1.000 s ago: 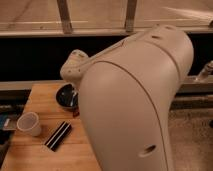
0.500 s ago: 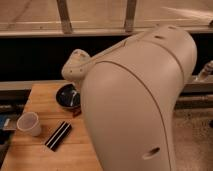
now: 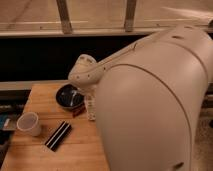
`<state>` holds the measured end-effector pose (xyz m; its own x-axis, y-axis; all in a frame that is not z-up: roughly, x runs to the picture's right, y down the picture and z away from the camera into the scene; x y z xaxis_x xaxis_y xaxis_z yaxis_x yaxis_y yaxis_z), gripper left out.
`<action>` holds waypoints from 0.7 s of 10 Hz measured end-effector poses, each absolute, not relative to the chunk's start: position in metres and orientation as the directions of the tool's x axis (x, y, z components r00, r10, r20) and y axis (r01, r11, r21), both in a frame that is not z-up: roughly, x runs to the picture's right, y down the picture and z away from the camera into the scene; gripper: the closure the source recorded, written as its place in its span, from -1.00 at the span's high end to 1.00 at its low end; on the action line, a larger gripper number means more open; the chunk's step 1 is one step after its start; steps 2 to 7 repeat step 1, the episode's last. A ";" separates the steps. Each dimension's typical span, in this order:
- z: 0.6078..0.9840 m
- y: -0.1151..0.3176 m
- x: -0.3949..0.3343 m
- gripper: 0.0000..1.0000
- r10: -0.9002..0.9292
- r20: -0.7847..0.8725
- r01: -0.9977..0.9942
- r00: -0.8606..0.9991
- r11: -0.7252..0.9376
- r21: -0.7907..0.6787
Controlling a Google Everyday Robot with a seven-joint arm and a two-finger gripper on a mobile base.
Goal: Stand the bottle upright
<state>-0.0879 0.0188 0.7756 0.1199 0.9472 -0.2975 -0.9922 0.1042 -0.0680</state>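
A small white oblong shape that looks like the bottle [image 3: 90,108] shows at the table's right side, close against my arm's big white shell [image 3: 155,105]. It seems to stand on end, and its upper part is hidden. My gripper [image 3: 83,96] hangs below the rounded wrist joint [image 3: 84,73], over the right rim of a dark bowl and just left of the bottle. Whether it touches the bottle I cannot tell.
On the wooden table [image 3: 40,155] sit a dark bowl [image 3: 67,97], a white cup [image 3: 28,123] at the left and a black bar with white stripes [image 3: 58,135]. A small reddish thing [image 3: 77,111] lies beside the bowl. A dark wall and railing run behind.
The wrist joint has shifted slightly right toward the bottle. The cup and striped bar have not moved.
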 end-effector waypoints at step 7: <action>0.775 0.020 -0.088 -1.00 0.947 -0.298 -0.992 0.119 0.103 -0.069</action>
